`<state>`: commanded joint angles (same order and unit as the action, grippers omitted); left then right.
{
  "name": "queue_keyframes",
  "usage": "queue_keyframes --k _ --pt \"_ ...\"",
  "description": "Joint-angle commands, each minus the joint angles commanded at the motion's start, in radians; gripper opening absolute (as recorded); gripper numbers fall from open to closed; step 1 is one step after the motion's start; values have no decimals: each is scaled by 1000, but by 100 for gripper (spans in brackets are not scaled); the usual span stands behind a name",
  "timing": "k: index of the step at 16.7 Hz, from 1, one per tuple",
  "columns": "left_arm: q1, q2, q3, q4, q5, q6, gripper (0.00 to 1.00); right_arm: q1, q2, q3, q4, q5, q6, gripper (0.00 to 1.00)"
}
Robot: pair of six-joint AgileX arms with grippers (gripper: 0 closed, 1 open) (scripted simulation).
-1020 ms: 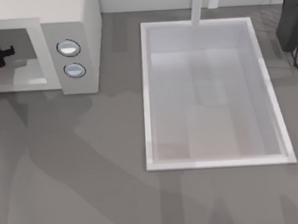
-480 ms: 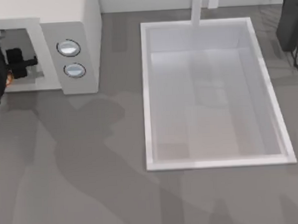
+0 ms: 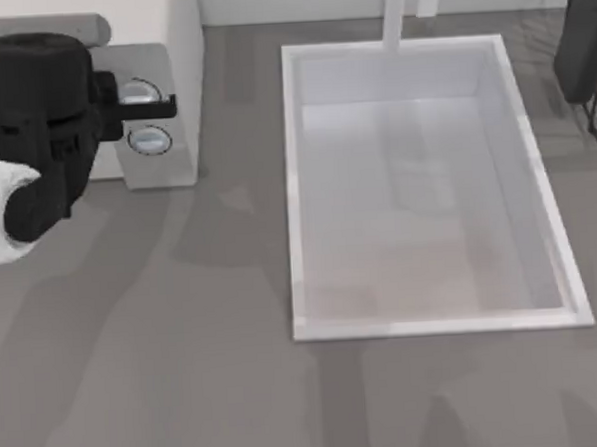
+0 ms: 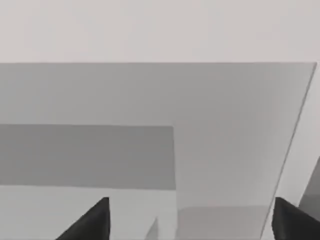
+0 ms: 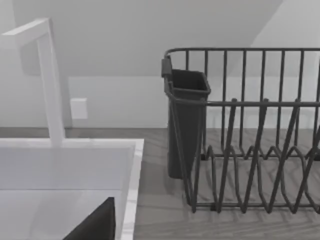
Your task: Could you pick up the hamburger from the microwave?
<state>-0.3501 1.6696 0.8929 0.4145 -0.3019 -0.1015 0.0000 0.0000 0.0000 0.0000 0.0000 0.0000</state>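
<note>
The white microwave (image 3: 184, 49) stands at the back left of the table, with its two round dials (image 3: 150, 140) on the front panel. My left arm (image 3: 35, 127) hangs large and black over the microwave's opening and covers the cavity. In the left wrist view my left gripper (image 4: 195, 227) is open: its two dark fingertips (image 4: 95, 222) stand wide apart with nothing between them, facing flat white and grey surfaces. The hamburger is hidden. My right arm (image 3: 581, 43) is out of the top view.
A white rectangular sink (image 3: 434, 327) with a faucet (image 3: 396, 13) takes up the table's middle and right. The right wrist view has a dark wire dish rack (image 5: 250, 135) with a cutlery holder (image 5: 185, 120) beside the sink rim (image 5: 132, 165).
My left arm has come out of the microwave's cavity, risen and shifted right, and now covers the opening. The orange bit seen beside the gripper earlier no longer shows.
</note>
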Motion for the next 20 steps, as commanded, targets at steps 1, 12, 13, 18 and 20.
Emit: queue_keyframes --k 1,12,13,18,20 --pt "-6 -6 -4 -3 -2 -1 0 0 0 0 0 0 0 100" --pt "13 244 -89 305 -23 11 0 0 0 0 0 0 0 100" --pt "9 287 -101 377 -18 9 0 0 0 0 0 0 0 100" --pt "-5 442 -153 597 4 0 0 0 0 0 0 0 0 100" --pt "-6 454 -158 611 6 -1 0 0 0 0 0 0 0 100"
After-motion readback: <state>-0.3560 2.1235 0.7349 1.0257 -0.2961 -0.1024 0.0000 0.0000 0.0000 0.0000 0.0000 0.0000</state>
